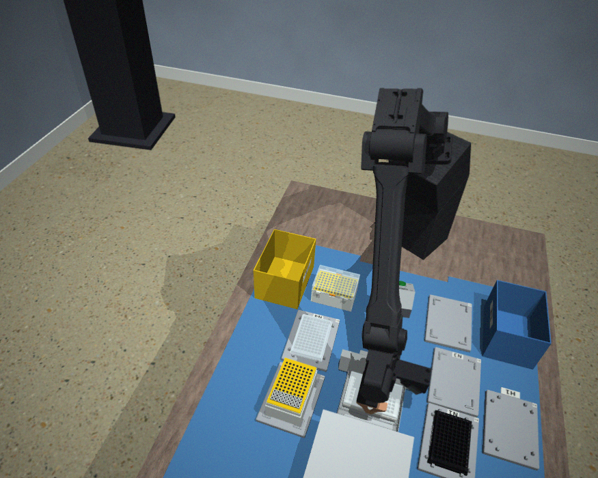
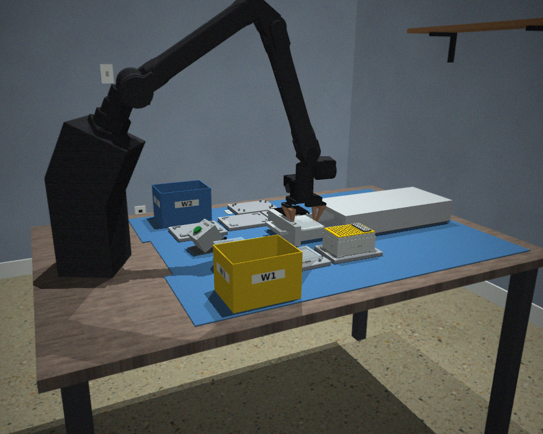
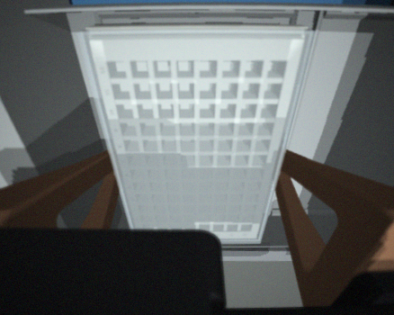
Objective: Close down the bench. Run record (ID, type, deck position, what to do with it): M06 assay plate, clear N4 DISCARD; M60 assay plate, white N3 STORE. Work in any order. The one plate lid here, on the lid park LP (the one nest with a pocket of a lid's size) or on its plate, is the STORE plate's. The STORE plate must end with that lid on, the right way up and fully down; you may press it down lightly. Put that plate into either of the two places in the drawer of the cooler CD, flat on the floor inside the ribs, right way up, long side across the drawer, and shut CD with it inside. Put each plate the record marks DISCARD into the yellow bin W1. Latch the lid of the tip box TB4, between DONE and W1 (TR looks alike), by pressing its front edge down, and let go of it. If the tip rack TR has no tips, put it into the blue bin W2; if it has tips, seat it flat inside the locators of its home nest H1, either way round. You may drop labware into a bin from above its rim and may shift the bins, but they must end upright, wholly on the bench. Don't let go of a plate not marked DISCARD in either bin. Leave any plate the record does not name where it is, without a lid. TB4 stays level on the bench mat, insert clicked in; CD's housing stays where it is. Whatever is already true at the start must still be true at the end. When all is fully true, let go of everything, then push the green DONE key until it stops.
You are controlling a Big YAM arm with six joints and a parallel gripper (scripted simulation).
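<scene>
My gripper (image 1: 375, 407) (image 2: 303, 214) (image 3: 197, 156) is shut on the white plate M60 (image 1: 395, 406) (image 2: 309, 221) (image 3: 190, 112), gripping its long sides. A clear lid sits on the plate. The plate hangs low inside the open drawer (image 1: 349, 360) (image 2: 285, 229) (image 3: 322, 90) of the cooler CD (image 1: 361, 447) (image 2: 388, 208), long side across it. I cannot tell whether it touches the floor. The clear plate M06 (image 1: 311, 336) (image 2: 311, 255) lies on its nest. The tip box TB4 (image 1: 335, 285) stands beside the yellow bin W1 (image 1: 283, 267) (image 2: 257, 275). The tip rack TR (image 1: 291, 386) (image 2: 349, 238) holds some tips.
The blue bin W2 (image 1: 515, 324) (image 2: 182, 203) stands at the far side. The green DONE key (image 1: 402, 283) (image 2: 197, 229) is behind my arm. A black plate (image 1: 448, 442) lies on a nest beside the bare nests N3 (image 1: 456, 380) and H1 (image 1: 510, 429).
</scene>
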